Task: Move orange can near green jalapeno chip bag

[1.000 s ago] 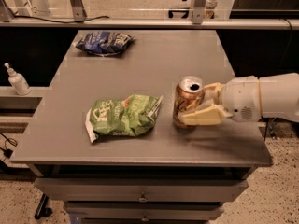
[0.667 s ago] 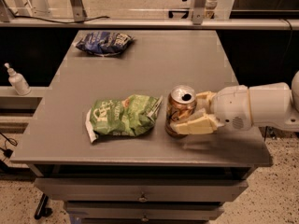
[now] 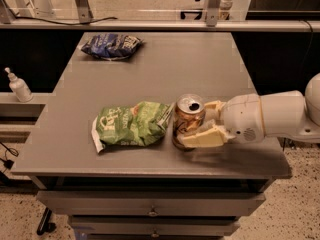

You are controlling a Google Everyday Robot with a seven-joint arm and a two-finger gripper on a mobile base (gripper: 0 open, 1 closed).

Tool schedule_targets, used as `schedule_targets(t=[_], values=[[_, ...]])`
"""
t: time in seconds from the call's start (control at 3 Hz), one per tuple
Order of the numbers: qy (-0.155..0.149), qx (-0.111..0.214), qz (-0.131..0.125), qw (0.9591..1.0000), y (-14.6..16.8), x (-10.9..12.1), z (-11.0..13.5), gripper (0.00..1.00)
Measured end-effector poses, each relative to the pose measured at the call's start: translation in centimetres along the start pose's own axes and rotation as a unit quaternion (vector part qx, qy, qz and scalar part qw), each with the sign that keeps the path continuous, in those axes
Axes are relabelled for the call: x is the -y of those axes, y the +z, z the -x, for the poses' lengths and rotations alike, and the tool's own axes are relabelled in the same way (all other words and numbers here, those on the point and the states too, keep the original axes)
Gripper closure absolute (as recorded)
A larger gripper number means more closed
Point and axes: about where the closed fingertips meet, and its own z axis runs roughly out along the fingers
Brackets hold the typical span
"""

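The orange can [image 3: 187, 118] stands upright on the grey table [image 3: 160, 74], right beside the right edge of the green jalapeno chip bag [image 3: 131, 124]; can and bag look to be touching or nearly so. My gripper [image 3: 196, 128] reaches in from the right and is opening around the can, one cream finger in front of it and one behind. The white arm [image 3: 272, 116] extends off to the right.
A dark blue chip bag [image 3: 111, 45] lies at the table's far left corner. A white pump bottle [image 3: 19, 85] stands on a lower shelf to the left. Drawers [image 3: 150, 211] sit under the table's front edge.
My gripper has carried the can leftwards across the table, from a gap away to right beside the green bag.
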Motion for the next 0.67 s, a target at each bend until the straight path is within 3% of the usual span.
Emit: schedule_targets(t=[0.67], values=[[-0.001, 0.0, 0.004, 1.0, 0.4, -0.37, 0.17, 0.35]])
